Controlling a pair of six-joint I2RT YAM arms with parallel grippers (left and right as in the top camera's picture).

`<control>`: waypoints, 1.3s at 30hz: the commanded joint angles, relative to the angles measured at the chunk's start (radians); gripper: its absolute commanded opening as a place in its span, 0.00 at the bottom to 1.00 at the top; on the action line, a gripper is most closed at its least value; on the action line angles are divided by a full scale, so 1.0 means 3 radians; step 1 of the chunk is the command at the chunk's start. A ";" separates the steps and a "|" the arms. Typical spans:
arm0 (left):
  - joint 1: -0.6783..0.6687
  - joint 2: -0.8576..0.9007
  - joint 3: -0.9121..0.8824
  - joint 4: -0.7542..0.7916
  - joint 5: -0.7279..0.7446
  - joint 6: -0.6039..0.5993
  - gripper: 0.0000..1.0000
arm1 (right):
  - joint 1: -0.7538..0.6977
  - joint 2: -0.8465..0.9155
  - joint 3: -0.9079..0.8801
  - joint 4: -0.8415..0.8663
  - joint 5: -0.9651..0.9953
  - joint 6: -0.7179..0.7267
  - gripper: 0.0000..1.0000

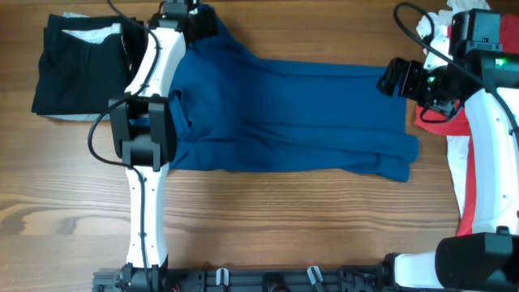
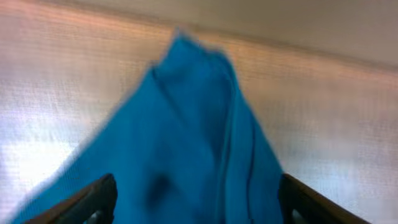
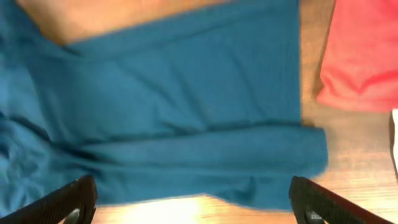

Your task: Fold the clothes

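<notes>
The clothes here are chiefly a dark-blue shirt (image 1: 292, 113), lying lengthwise across the table in long folds. My left gripper (image 1: 182, 16) is over its far left corner. In the left wrist view the blue cloth (image 2: 186, 137) fills the space between the wide-apart fingers (image 2: 93, 199), and the left gripper (image 2: 196, 193) is open. My right gripper (image 1: 392, 79) hovers at the shirt's right end. The right gripper (image 3: 193, 190) stands open above the shirt (image 3: 174, 106), with nothing pinched.
A black garment (image 1: 77, 69) with a white piece on it lies at the back left. A red garment (image 1: 438, 122) and a white piece (image 1: 436, 24) sit at the right, under my right arm. The red cloth (image 3: 364, 56) lies just past the shirt's end.
</notes>
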State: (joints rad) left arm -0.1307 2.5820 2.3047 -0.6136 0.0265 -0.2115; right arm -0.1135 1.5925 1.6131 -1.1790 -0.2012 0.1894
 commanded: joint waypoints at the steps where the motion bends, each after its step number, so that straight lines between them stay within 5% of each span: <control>1: -0.0149 -0.0484 0.0027 -0.0425 0.0215 -0.0009 0.88 | 0.0020 -0.0003 0.0051 0.0217 0.0017 0.0271 0.99; 13: -0.0384 -0.1172 0.0027 -0.1104 0.0219 -0.0005 0.93 | 0.0020 -0.0003 0.0051 0.0418 -0.0159 0.0411 1.00; 39: -0.0008 0.0163 0.0020 0.1100 -0.0056 0.0320 0.88 | 0.0020 -0.0003 0.0051 0.0076 -0.0045 0.0155 1.00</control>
State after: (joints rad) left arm -0.1589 2.5790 2.3047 -0.3260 0.0422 -0.1383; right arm -0.1135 1.5925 1.6131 -1.1542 -0.2279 0.2558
